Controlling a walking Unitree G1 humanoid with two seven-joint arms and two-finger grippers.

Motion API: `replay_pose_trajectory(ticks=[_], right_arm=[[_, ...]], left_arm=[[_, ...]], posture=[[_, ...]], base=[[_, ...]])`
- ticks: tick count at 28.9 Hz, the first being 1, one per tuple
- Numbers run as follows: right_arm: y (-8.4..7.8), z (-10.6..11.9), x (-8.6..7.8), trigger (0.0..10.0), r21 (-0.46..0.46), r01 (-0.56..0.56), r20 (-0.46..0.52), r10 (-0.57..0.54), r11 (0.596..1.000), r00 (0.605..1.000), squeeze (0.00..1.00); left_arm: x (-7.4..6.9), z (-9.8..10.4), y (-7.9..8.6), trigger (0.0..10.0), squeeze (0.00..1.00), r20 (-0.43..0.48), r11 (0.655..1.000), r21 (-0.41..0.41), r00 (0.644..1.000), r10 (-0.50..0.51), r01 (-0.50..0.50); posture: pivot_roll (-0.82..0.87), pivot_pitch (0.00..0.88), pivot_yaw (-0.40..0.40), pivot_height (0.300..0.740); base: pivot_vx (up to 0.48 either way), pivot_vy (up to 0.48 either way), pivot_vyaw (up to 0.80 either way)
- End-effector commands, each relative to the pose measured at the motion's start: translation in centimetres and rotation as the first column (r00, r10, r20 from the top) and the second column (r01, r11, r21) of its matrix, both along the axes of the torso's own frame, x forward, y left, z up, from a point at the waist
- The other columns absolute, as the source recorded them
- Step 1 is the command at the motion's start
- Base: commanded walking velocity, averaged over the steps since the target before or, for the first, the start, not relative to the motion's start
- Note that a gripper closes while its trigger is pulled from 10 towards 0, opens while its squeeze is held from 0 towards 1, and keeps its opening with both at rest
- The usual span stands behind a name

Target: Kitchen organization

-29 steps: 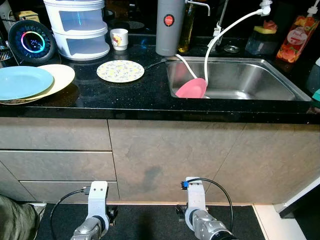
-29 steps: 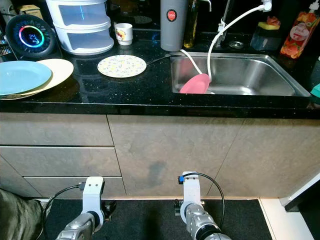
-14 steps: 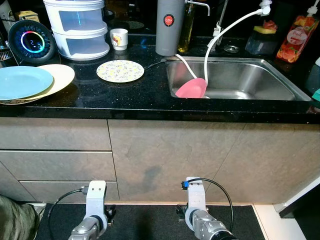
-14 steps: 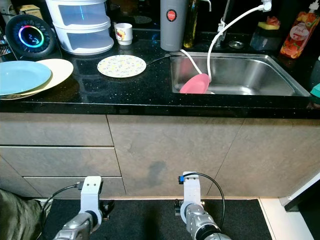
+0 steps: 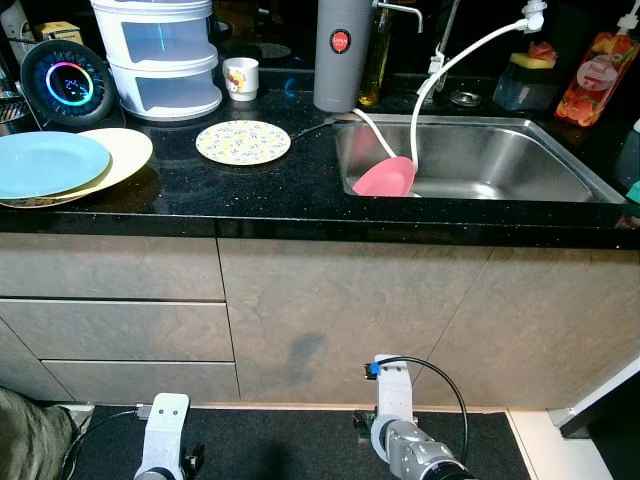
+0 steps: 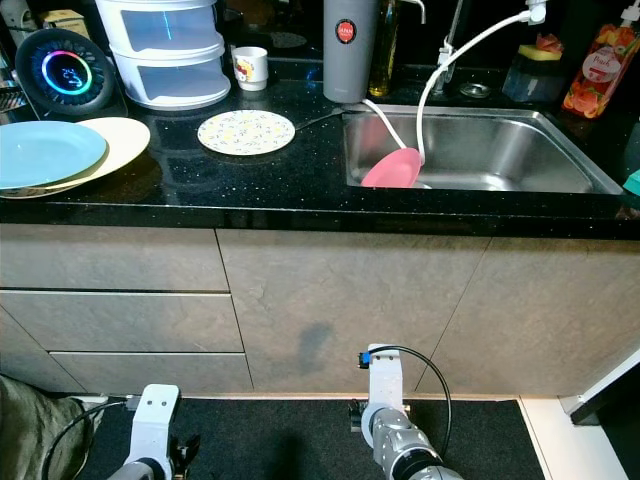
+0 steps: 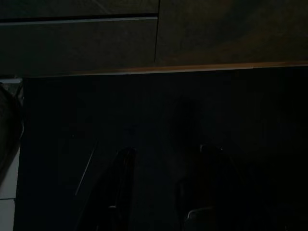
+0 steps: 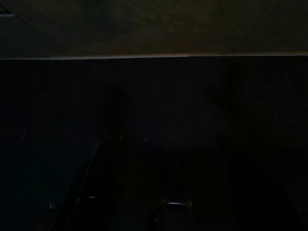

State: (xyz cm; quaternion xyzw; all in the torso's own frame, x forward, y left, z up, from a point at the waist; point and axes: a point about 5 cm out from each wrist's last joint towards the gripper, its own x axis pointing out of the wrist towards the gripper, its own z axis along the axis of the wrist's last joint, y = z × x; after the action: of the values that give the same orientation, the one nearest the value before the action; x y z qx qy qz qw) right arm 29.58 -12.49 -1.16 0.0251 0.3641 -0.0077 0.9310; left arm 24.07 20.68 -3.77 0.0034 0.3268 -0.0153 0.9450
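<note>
Left gripper (image 7: 159,192): hangs low over the dark mat (image 5: 290,440) in front of the cabinets; the wrist view is very dark, and whether the fingers are apart or closed cannot be told.
Right gripper (image 8: 159,192): hangs low over the same mat, near the cabinet base; its wrist view is too dark to tell the finger state.
Cabinets (image 5: 330,310): grey-brown fronts below the worktop, with drawers on the left side.
Worktop (image 5: 300,195): black, speckled, running the full width.
Blue plate (image 5: 45,163): at the worktop's left end near the front edge, lying on a cream plate (image 5: 125,152).
Patterned plate (image 5: 243,142): flat on the worktop, between the stacked plates and the sink.
Sink (image 5: 500,160): steel, set into the worktop's right half.
Pink ladle (image 5: 385,175): leaning in the sink's front left corner, handle up over the rim.
Hose (image 5: 440,70): white, curving from the tap into the sink.
Flask (image 5: 341,50): grey, upright at the back edge, just beside the sink's left corner.
Cup (image 5: 240,77): small, at the back, between the flask and a white tiered container (image 5: 160,60).
Round display (image 5: 68,83): back left corner, glowing ring.
Bottle (image 5: 592,78): red-orange, back right corner.
</note>
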Motion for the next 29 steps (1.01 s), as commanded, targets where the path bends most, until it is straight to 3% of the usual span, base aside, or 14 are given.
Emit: replay_pose_trajectory(ticks=[1, 20, 29], right_arm=[[0.0, -0.6, -0.6, 10.0, 0.004, 0.002, -0.036, -0.002, 1.000, 0.999, 0.00], [0.1, -0.6, -0.7, 10.0, 0.004, 0.003, -0.036, -0.003, 1.000, 0.999, 0.00], [0.1, -0.7, -0.7, 10.0, 0.009, 0.003, -0.039, -0.003, 1.000, 0.999, 0.00]], left_arm=[[-0.3, -0.1, 0.2, 10.0, 0.00, -0.009, 1.000, 0.011, 1.000, -0.013, 0.013], [-1.1, -0.2, 0.4, 10.0, 0.00, -0.008, 0.999, 0.009, 0.999, -0.049, 0.049], [-2.7, -0.7, 2.1, 10.0, 0.00, -0.042, 0.998, 0.038, 0.998, -0.052, 0.054]], posture=[[0.06, 0.137, -0.025, 0.740], [0.06, 0.137, -0.021, 0.740], [0.06, 0.138, -0.020, 0.740]], base=[[0.000, 0.000, 0.00], [0.000, 0.000, 0.00], [0.000, 0.000, 0.00]])
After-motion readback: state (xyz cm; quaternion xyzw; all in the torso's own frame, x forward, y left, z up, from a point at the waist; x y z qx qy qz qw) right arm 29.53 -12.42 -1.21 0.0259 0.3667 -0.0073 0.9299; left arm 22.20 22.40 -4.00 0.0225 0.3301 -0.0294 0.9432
